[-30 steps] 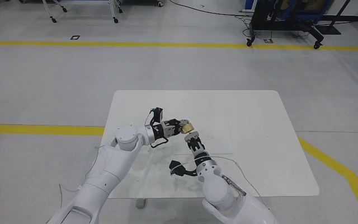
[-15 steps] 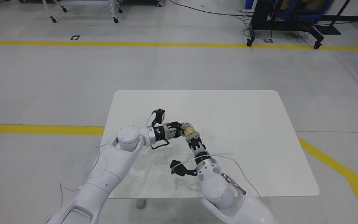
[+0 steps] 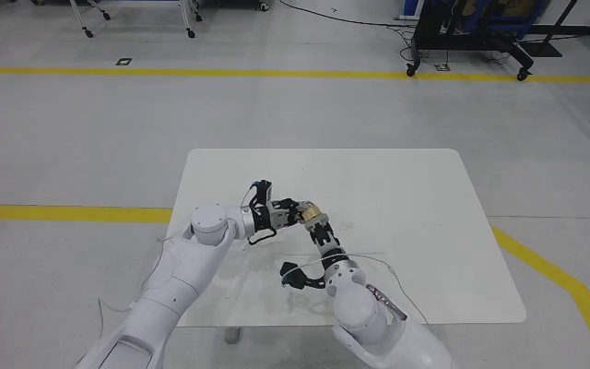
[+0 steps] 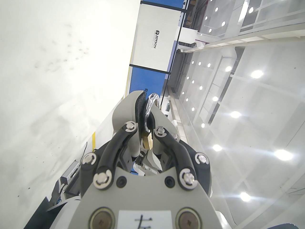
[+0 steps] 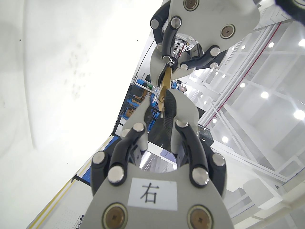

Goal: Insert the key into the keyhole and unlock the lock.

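The brass lock [image 3: 311, 213] hangs above the middle of the table [image 3: 415, 184], off its surface, clenched in the left gripper [image 3: 300, 211]. In the left wrist view the fingers [image 4: 124, 110] press on the lock [image 4: 147, 141] from both sides, and its silver shackle [image 4: 151, 101] sticks out past their tips, while the brass body sits deeper between them.

In the right wrist view the lock [image 5: 168, 75] is seen edge-on in the left gripper [image 5: 164, 70]. A thin brass strip, which seems to be the key [image 5: 162, 101], stands in line with it and meets its near end.

The key lies at the tip of the right gripper [image 5: 158, 100], close against one side. That gripper is opening and no longer grasps the key.

From above, the right gripper [image 3: 318, 229] points away from the robot at the lock and sits just beside the left gripper, which comes in from the left. The two meet almost at a right angle.
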Controlling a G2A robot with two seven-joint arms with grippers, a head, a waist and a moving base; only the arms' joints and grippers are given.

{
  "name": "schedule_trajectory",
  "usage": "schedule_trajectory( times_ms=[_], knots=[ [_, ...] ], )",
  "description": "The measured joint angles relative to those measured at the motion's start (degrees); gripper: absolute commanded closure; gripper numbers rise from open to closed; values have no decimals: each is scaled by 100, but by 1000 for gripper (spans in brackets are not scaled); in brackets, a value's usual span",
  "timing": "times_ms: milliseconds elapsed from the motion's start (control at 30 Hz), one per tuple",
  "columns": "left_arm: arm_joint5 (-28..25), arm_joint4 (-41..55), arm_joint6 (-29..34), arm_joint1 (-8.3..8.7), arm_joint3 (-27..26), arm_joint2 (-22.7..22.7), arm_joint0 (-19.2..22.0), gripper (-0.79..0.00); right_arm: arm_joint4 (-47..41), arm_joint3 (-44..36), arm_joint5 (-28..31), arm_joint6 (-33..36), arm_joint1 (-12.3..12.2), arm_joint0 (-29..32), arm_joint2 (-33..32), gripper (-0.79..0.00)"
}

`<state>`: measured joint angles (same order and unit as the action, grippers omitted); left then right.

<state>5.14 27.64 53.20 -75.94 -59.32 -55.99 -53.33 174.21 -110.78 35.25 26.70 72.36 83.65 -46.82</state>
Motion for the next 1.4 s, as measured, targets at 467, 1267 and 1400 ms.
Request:
schedule_trajectory(
  times_ms=[467,1267,1400],
  knots=[
    [-2,108,-67,-23,42,-14,15,0,-155,-148,-309,-199,20,258,-237,-357],
    [-860,1049,-553,-107,-246,-276,-425,0,-2783,-172,-2660,-2315,-110,1040,-1706,-785],
    [-1204,1519,-605,-173,-367,-257,-671,0,-3926,-8,-2389,-3878,-234,1194,-2351,-517]
  ],
)
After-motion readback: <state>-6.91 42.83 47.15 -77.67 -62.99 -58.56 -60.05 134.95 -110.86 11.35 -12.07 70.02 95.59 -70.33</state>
